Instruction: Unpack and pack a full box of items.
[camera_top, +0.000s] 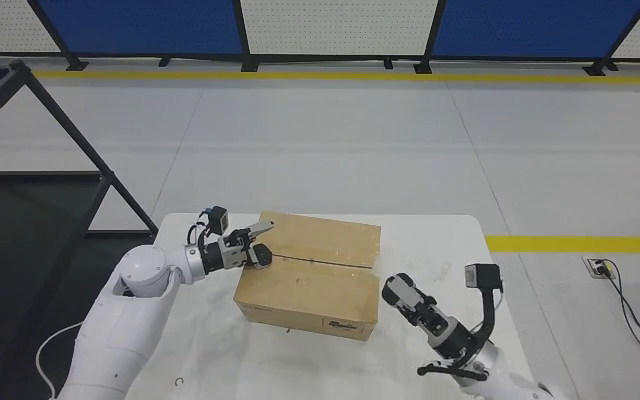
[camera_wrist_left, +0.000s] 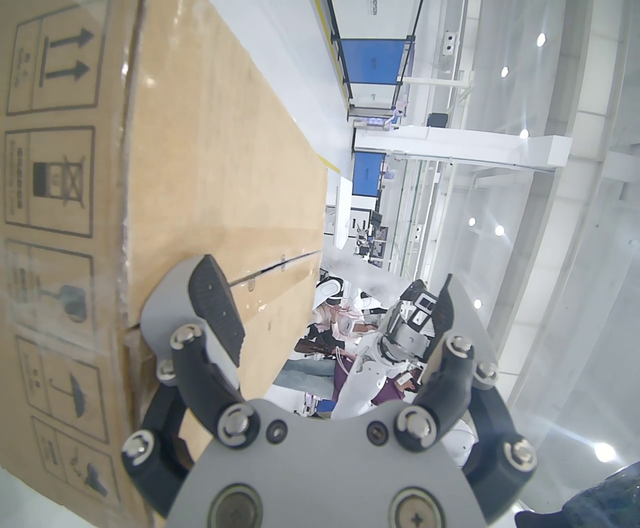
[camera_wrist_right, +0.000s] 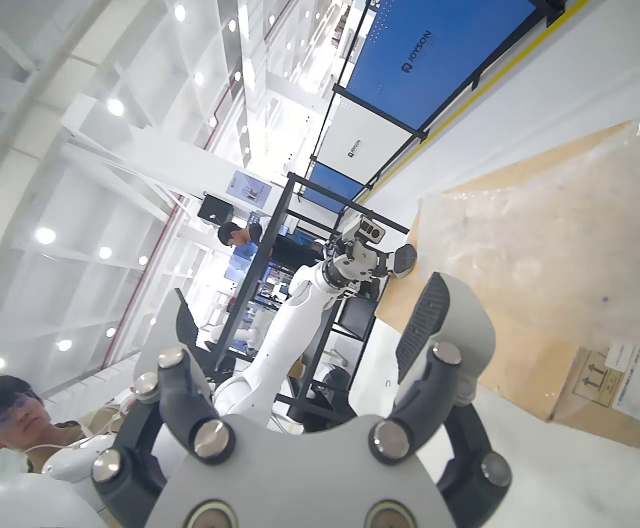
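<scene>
The closed cardboard box (camera_top: 310, 270) sat mid-table (camera_top: 200, 340), its top flaps meeting at a seam (camera_top: 320, 260). The left arm stretched in from the box's left end, with the left gripper (camera_top: 262, 243) spread wide and one finger low over the top edge by the seam's end. The right gripper (camera_top: 393, 288), likewise spread and holding nothing, hung just beside the box's near right corner.

The white worktop (camera_top: 430, 240) carries one brown cardboard box (camera_top: 310, 270), set near its middle and lying flat. The box is closed, its two top flaps meeting in a seam along its length, and handling symbols are printed on an end face. Clear, crumpled plastic film shows at the box's right end.
</scene>
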